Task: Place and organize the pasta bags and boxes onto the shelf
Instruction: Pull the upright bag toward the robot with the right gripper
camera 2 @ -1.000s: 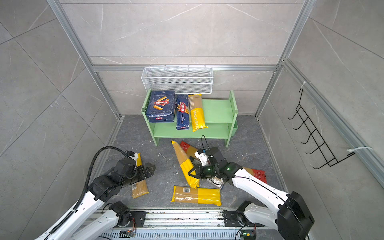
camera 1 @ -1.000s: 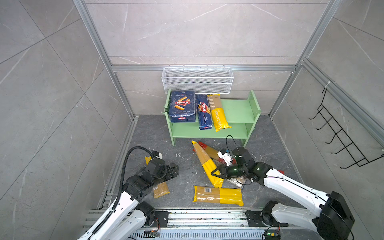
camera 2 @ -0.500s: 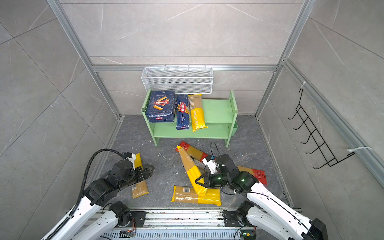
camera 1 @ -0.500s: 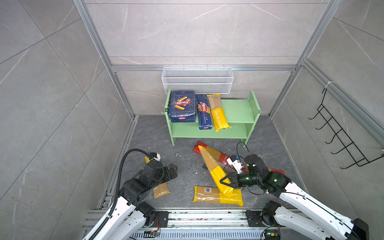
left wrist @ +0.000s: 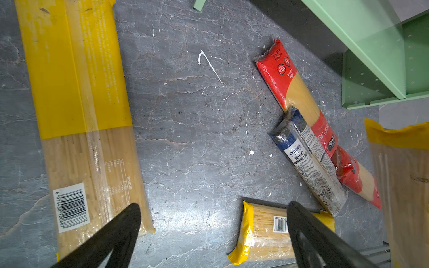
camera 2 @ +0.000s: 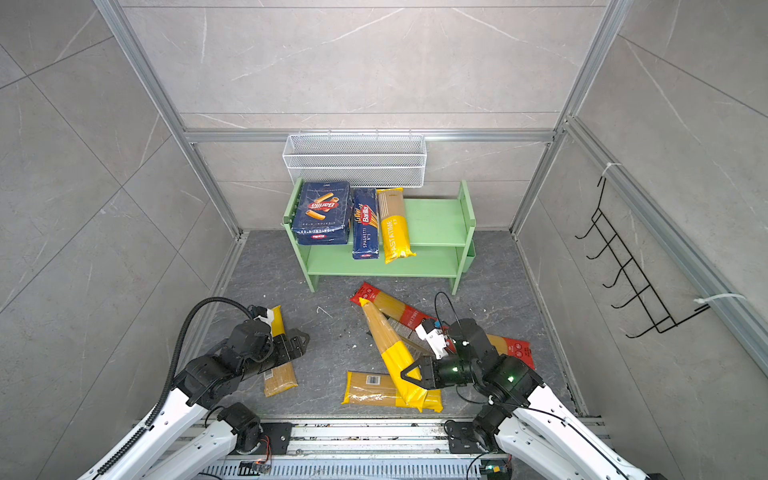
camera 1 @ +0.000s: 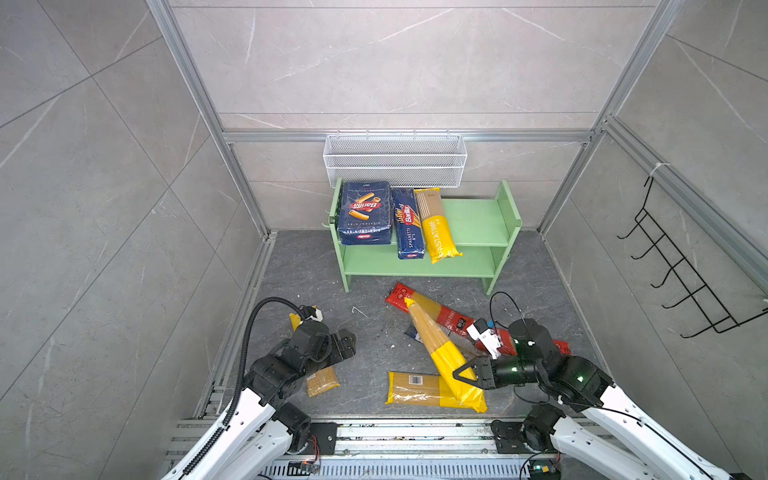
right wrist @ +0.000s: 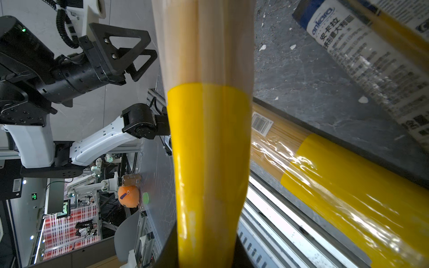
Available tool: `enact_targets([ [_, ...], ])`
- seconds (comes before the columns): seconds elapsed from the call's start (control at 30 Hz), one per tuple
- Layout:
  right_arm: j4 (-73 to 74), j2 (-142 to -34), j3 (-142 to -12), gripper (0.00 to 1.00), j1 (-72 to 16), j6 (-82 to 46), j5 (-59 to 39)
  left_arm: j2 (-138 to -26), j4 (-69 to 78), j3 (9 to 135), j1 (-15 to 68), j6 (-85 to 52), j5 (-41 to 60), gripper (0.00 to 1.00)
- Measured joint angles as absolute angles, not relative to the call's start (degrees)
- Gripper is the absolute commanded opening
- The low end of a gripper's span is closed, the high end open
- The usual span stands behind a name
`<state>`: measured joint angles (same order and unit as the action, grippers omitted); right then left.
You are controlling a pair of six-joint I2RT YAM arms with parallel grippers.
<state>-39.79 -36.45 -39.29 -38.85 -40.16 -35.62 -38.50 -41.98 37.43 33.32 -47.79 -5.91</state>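
Right gripper [camera 1: 465, 376] pinching the yellow end of a long yellow-and-clear spaghetti packet [camera 1: 428, 328], which, held so off-centre, may droop or slip; left gripper [camera 1: 348, 340] spread wide, empty.

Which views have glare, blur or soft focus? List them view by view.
Both top views: even light, sharp, no glare on the shelf. Left wrist: floor crisp, the left fingers dark and soft at the edge. Right wrist: the held bag fills the middle, slightly soft; white glare streaks on the floor bag; the printed bag's small print is blurred.
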Motion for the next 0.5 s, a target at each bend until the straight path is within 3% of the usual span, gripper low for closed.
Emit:
enact_targets([
  [0.5, -45.58, -34.96, -49.6, 0.0, -38.85, -40.14, -36.95, -41.67, -40.93, 37.58, 33.34, -47.77, -5.91, 1.0],
])
